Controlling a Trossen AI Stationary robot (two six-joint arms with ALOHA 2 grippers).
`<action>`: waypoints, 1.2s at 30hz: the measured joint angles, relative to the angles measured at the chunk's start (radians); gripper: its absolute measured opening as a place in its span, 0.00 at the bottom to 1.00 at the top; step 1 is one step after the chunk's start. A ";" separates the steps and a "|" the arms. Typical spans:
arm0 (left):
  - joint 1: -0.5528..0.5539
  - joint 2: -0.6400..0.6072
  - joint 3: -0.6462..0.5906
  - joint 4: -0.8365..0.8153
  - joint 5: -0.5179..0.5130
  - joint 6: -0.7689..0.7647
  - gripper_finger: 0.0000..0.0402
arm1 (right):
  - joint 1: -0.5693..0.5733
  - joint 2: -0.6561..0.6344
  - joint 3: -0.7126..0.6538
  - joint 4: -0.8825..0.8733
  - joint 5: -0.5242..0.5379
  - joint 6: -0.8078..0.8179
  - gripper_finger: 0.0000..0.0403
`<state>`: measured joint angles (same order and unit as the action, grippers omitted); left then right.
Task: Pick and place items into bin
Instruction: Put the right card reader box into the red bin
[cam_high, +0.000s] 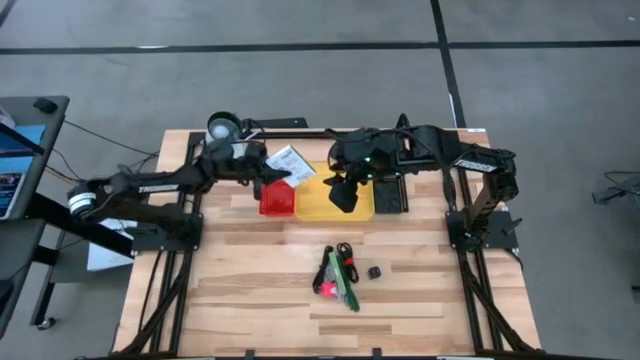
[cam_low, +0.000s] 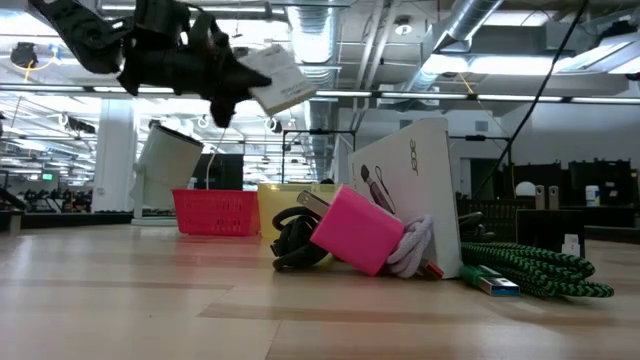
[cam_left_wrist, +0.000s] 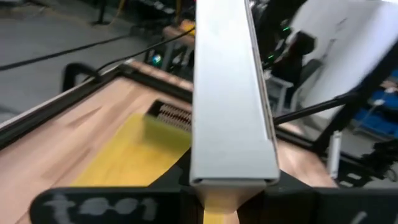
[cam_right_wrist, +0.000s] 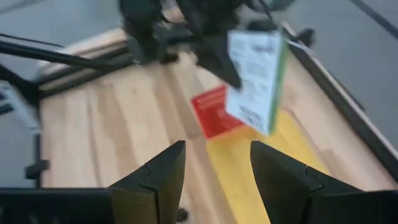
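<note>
2 bins sit under the claws: the yellow bin (cam_high: 312, 200) below the right gripper (cam_high: 344, 193), which hangs empty with fingers parted, and the red bin (cam_high: 277, 199) just below the left gripper (cam_high: 268, 171), clamped on a white box (cam_high: 289, 163). The box looks light, stiff and smooth; gripping its flat faces seems safest. Remaining items (cam_high: 340, 275) lie well apart from both claws.
</note>
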<state>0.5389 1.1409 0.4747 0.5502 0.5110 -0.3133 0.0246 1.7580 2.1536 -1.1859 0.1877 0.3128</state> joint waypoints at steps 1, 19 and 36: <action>0.007 -0.021 0.000 -0.045 -0.001 0.009 0.10 | 0.000 0.000 0.000 -0.015 0.017 0.003 0.44; 0.013 -0.207 -0.001 -0.688 -0.037 0.110 0.10 | -0.014 0.001 0.000 -0.119 0.054 0.004 0.44; -0.087 -0.206 -0.001 -0.734 -0.111 0.320 0.09 | -0.014 0.002 0.000 -0.117 0.053 0.009 0.44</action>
<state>0.4524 0.9352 0.4740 -0.1841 0.3997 0.0062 0.0105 1.7596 2.1532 -1.3029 0.2409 0.3218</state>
